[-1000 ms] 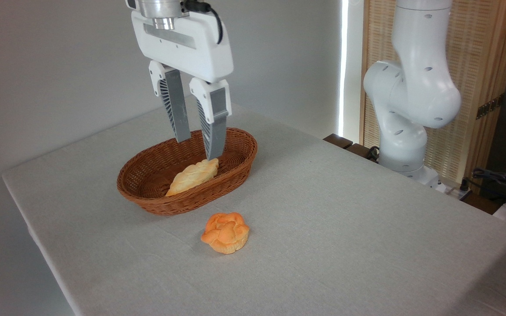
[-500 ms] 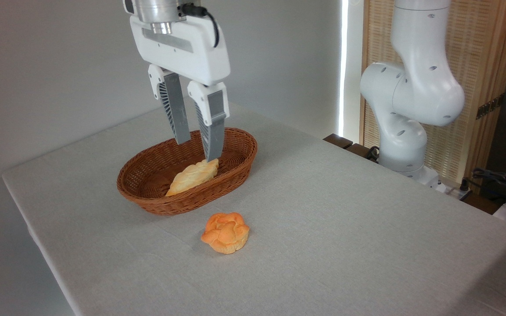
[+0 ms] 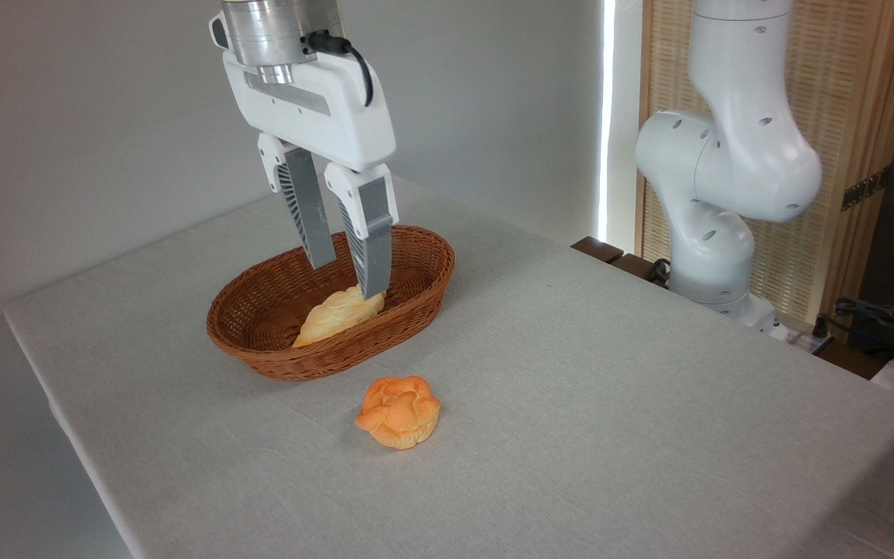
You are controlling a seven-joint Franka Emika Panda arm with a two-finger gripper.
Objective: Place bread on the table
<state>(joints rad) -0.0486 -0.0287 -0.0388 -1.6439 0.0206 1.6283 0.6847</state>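
Bread [image 3: 398,412] sits free on the table [image 3: 649,404], just before the basket [image 3: 261,353], so your job looks done. Your hand [image 3: 348,278] hangs open and empty over the roll [image 3: 337,314], well above it.

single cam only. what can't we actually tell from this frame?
- How far the gripper fingertips are above the pale roll: one tip overlaps it in this view; depth is unclear.
- Basket near inner floor: hidden by its own front wall.
- Underside of the orange bun: faces the table.
- Arm above the wrist: cut off by the top edge.
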